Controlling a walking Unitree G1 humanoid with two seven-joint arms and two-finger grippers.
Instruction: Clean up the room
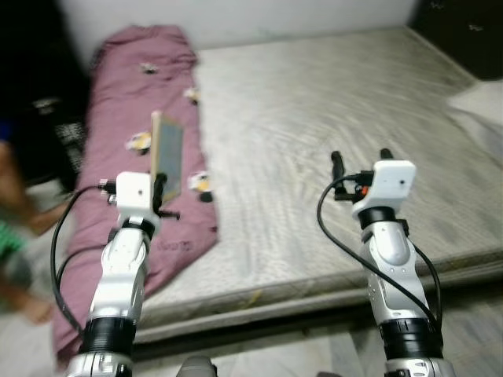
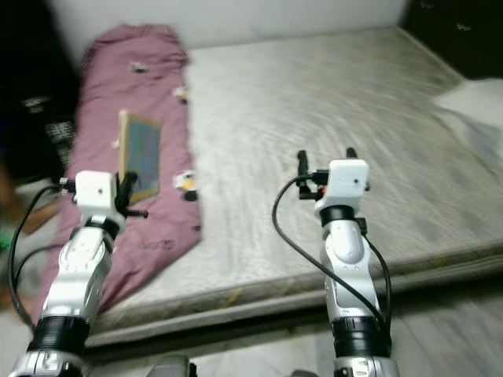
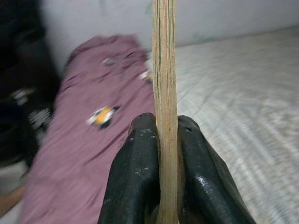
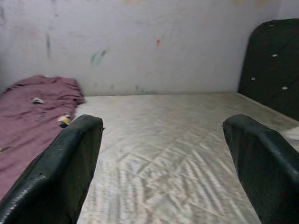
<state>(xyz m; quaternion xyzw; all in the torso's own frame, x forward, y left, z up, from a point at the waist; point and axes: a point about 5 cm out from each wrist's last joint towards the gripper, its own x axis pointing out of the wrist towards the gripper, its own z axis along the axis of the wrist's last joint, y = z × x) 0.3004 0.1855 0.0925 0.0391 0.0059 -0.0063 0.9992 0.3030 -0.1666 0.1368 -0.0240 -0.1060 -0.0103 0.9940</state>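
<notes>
Mattress (image 1: 330, 118), left claw (image 1: 163, 188) gripping board (image 1: 168, 155)

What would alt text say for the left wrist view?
Two black fingers of the left tool pinch a thin wooden board edge-on, standing upright. Behind it, blurred, a maroon blanket lies on a pale mattress by a wall.

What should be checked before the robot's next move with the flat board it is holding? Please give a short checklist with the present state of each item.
1. Left gripper shut on the board: ok.
2. Board upright, above the maroon blanket: ok.
3. Right gripper open and holding nothing: ok.
4. Mattress bare ahead of the right gripper: ok.
5. Person at the robot's left, blurred; whether they are safely apart from the left arm: cannot tell.
</notes>
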